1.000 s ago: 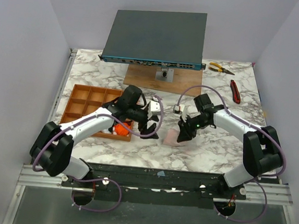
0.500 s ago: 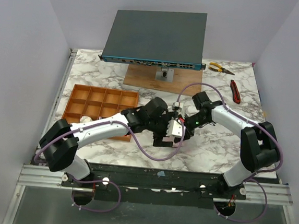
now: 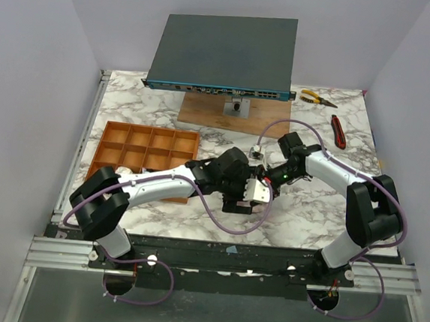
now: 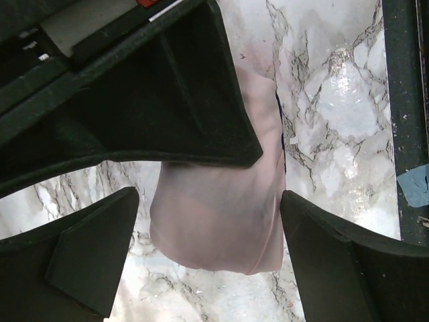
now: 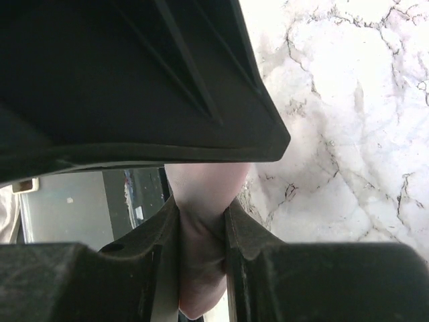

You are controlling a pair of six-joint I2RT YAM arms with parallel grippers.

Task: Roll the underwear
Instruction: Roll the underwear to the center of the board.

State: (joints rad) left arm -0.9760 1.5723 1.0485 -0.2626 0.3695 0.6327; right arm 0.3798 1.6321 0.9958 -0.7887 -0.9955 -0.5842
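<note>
A pale pink underwear [image 4: 221, 215] hangs bunched just above the marble table. My right gripper [image 5: 201, 248] is shut on its upper fold, with the cloth squeezed between both fingers [image 5: 244, 245]. My left gripper [image 4: 208, 255] is open, one finger on each side of the lower rounded end without touching it. In the top view both grippers meet at table centre, left [image 3: 241, 202] and right [image 3: 267, 182], and they hide the underwear. The other garments are hidden or out of view, except a white one in the tray.
The orange-brown compartment tray [image 3: 129, 147] sits at left, partly under my left arm. A grey switch box [image 3: 224, 52] on a wooden board stands at the back. Pliers [image 3: 317, 99] and a red cutter [image 3: 338, 131] lie at back right.
My left arm shifted slightly right at the table centre and now straddles the pink underwear. My right gripper shifted slightly up and left, holding the cloth.
</note>
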